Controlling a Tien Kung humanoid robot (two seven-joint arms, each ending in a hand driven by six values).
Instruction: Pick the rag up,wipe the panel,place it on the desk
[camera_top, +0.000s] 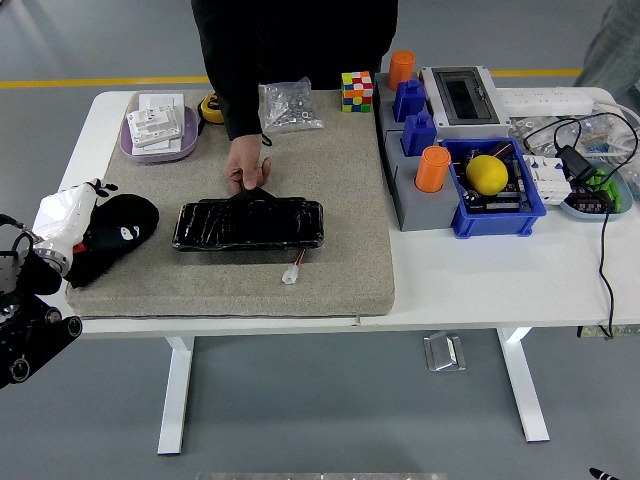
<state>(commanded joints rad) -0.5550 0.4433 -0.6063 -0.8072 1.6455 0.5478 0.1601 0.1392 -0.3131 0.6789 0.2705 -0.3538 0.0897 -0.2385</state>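
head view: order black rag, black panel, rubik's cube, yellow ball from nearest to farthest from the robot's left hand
1. black rag, right at the left hand
2. black panel, mat centre
3. rubik's cube, far edge of mat
4. yellow ball, blue bin at right

Left arm (25, 335) enters from the lower left corner, black, jointed, forearm angled up toward the table's left edge. Left hand (68, 225) white-gloved, resting at the left side, fingers laid over a black rag (118, 232), gripping it. Right arm out of view. Person's hand (246, 172) reaches down from the top, fingers pinching the far edge of a black panel (248, 224).
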